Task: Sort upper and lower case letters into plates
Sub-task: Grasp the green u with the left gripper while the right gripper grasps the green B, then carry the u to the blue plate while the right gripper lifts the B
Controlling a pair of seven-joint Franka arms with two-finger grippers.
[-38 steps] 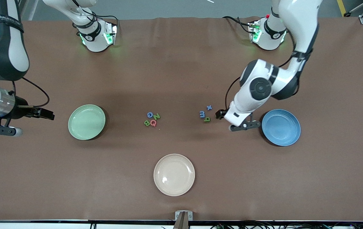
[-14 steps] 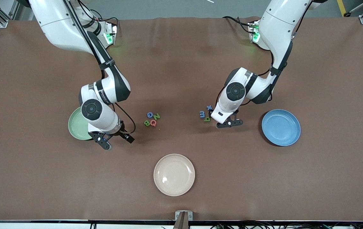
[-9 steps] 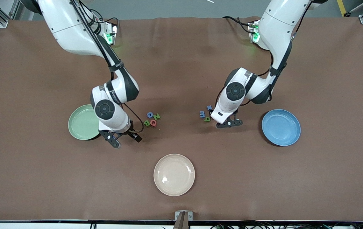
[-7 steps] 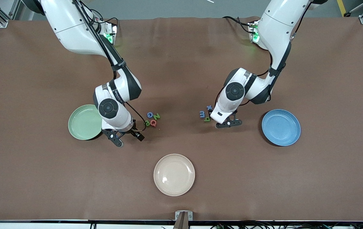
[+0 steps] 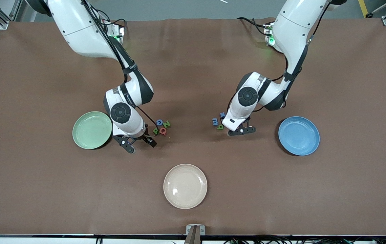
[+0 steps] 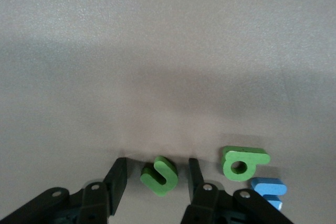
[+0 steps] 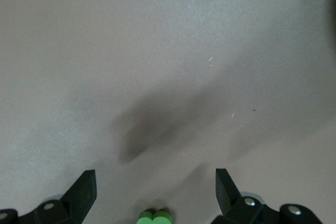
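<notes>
While left claw (image 6: 156,182) straddles tilted green letter (image 6: 158,174) unpinched, right claw (image 7: 155,195) spread.

Both arms reach low; right gripper (image 7: 156,192) fingers wide apart.

High front camera facing both arms; wrist cameras close above tabletop letters.

Near the worktop (image 5: 44,189) middle lie 2 letter clusters. The right tool (image 5: 142,140) sits by the capitals (image 5: 162,127), beside the green plate (image 5: 92,129); the left tool (image 5: 231,130) by the small letters (image 5: 218,122). The blue plate (image 5: 298,135) is toward the left arm's end, the beige plate (image 5: 185,186) toward the front edge.
</notes>
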